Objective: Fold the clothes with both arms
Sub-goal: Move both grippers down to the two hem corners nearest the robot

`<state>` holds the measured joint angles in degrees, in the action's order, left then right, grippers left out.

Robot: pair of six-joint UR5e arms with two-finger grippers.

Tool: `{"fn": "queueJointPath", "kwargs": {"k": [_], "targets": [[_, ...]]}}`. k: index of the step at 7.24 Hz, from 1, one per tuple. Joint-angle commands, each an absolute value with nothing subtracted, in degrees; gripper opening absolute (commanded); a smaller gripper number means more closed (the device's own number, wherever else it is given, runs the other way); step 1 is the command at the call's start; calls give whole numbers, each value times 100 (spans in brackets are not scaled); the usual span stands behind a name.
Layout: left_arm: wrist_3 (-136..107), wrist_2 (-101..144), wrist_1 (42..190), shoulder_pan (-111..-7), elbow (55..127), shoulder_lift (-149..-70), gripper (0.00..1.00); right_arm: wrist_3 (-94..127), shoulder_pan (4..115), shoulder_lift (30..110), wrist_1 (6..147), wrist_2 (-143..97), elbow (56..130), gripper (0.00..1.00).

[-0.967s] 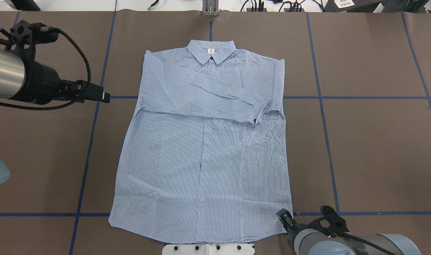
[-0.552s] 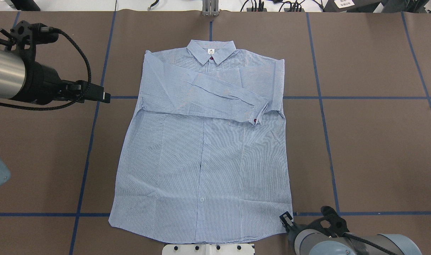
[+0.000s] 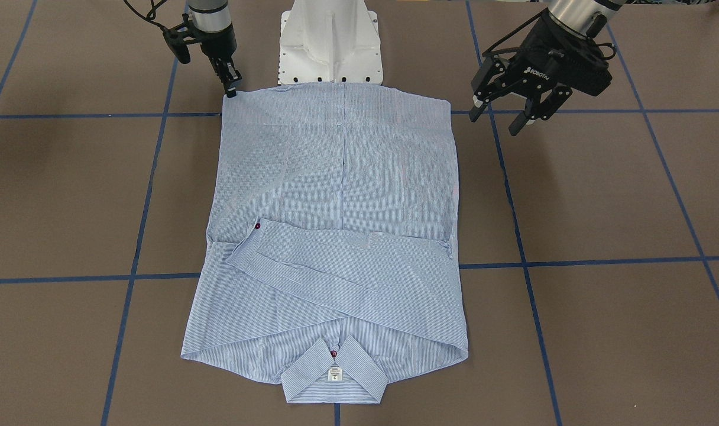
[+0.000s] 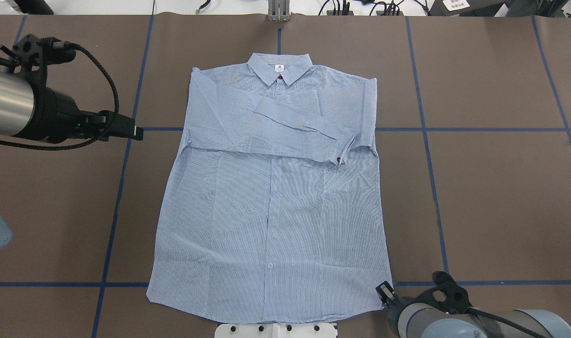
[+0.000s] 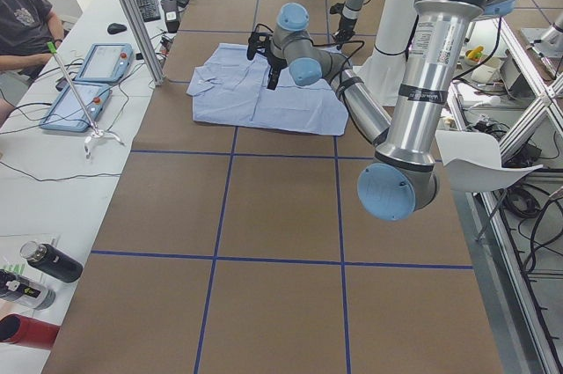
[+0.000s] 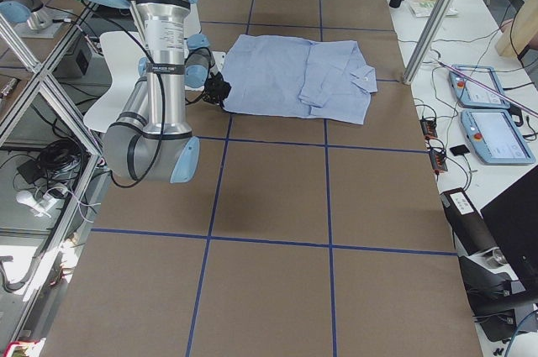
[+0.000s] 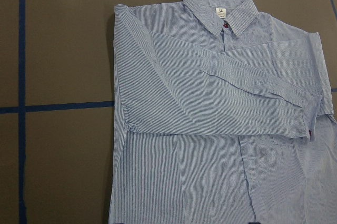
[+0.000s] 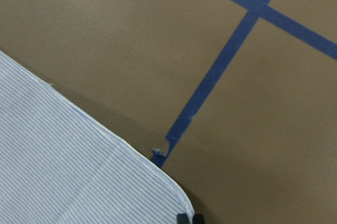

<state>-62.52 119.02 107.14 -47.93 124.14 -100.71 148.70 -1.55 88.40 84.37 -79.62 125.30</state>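
Observation:
The light blue striped shirt [image 4: 271, 197] lies flat on the brown table, collar [image 4: 279, 65] at the far side and both sleeves folded across the chest. My right gripper [image 4: 385, 292] is at the shirt's near right hem corner; in the front view [image 3: 232, 89] it looks shut on that corner. Its fingertips [image 8: 182, 217] meet the corner of the shirt [image 8: 63, 161] in the right wrist view. My left gripper [image 3: 495, 120] is open and empty, above the table left of the shirt [image 3: 336, 177]. The left wrist view shows the shirt's upper half [image 7: 210, 129].
The white pedestal base [image 3: 330, 41] stands just behind the hem. Blue tape lines [image 4: 121, 188] cross the brown table cover. A metal post [image 4: 278, 11] stands at the far edge. Operators' tablets [image 6: 496, 134] lie on a side table beyond the collar end.
My right gripper has closed on the shirt's near right hem corner. My left gripper hardly moved.

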Motion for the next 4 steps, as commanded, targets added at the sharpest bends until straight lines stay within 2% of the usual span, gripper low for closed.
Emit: {"fn": "queueJointPath", "kwargs": {"k": [1,4], "targets": [[-7122,11464,10758,-4232,12541,-9818,82,14862,-158,9174,8455,-7963,12822,0],[-9292,10478,10767,-2124,12902,-9283,82,14862,-220,9211,8455,-7954,12850,0]]}}
